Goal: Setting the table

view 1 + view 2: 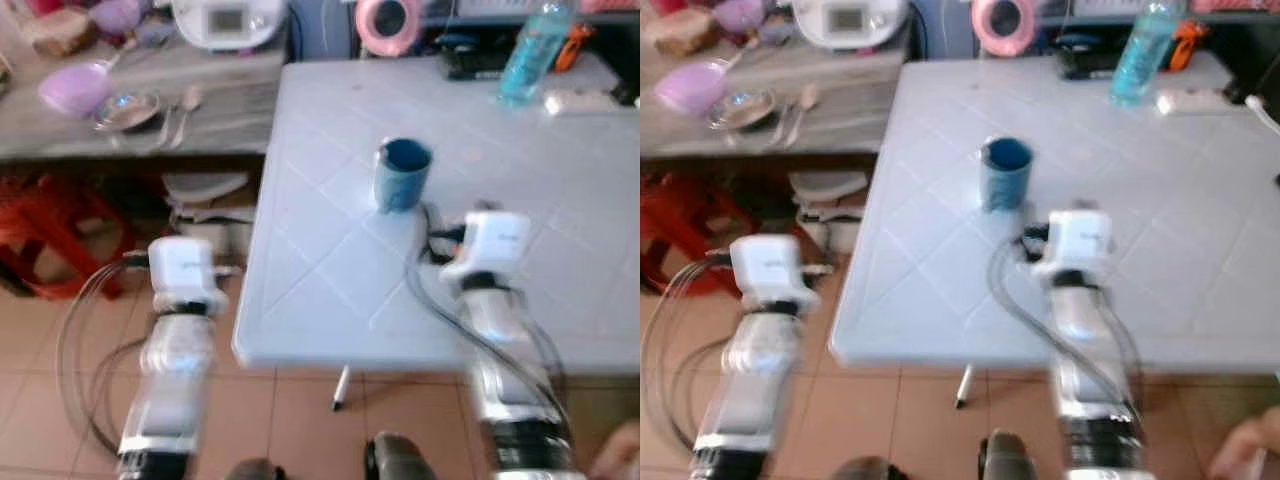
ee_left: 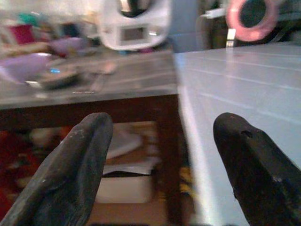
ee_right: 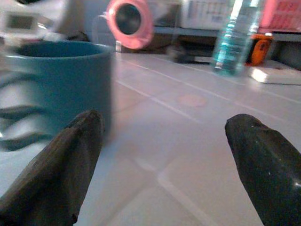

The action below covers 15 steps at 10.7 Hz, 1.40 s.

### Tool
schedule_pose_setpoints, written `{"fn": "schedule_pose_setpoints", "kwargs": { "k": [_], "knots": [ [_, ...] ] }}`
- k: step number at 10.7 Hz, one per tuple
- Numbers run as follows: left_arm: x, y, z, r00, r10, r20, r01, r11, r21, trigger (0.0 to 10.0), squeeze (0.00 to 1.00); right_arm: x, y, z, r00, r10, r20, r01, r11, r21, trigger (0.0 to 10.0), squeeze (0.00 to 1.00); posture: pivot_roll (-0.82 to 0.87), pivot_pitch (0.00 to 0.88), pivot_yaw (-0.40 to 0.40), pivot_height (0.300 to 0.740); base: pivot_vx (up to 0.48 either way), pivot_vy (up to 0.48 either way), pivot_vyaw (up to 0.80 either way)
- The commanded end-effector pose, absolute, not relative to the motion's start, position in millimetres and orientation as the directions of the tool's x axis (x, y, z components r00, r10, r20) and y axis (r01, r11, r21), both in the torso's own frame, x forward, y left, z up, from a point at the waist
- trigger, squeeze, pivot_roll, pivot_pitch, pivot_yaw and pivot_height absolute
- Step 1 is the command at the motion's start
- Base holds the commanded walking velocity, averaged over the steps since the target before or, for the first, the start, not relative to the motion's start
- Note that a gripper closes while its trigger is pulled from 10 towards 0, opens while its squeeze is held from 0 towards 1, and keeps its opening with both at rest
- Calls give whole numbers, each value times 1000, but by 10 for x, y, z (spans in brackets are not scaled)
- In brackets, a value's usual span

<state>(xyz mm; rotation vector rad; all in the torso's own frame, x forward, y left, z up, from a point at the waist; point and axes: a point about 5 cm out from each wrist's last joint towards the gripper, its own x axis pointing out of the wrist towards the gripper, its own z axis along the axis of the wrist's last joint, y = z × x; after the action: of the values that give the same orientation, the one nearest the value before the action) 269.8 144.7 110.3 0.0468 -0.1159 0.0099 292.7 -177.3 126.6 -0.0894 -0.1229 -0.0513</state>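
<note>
A blue cup (image 1: pixel 1006 172) stands upright on the white table (image 1: pixel 1160 200). The right arm (image 1: pixel 1080 300) reaches over the table's near edge, just short of the cup. The left arm (image 1: pixel 760 320) hangs over the tiled floor (image 1: pixel 910 420) beside the table. A water bottle (image 1: pixel 1137 50) stands at the far edge.

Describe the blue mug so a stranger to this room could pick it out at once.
Start at the large white table that takes up the right side of the head view. The blue mug stands upright near its middle, just ahead of the right hand, whose fingers are spread with nothing between them. It is short, dark blue and opaque, unlike the tall clear water bottle at the far edge.
</note>
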Motion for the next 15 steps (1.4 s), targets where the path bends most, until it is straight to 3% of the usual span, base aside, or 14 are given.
{"fn": "schedule_pose_setpoints", "kwargs": {
  "k": [1,5,13,15],
  "knots": [
    [2659,1599,1078,993,51,105,-59,996,68,10000,0,2928,-1639,1275,992,-3,127,13,997,-75,10000,0,-32,101,52,740,0,0,0],
    [2608,1630,1067,995,54,85,-59,996,61,10000,0,3050,-1486,1314,990,91,104,-85,994,-63,10000,0,-30,151,55,740,0,0,0],
    [2528,1591,1104,998,-10,60,7,999,48,10000,0,3346,-1185,1473,991,118,68,-117,993,-11,10000,0,-12,227,66,740,0,0,0],
    [2522,1591,1111,998,-9,58,6,999,45,10000,0,3341,-1317,1538,994,46,96,-44,999,-22,10000,0,-10,229,63,740,0,0,0]
  ]
}}
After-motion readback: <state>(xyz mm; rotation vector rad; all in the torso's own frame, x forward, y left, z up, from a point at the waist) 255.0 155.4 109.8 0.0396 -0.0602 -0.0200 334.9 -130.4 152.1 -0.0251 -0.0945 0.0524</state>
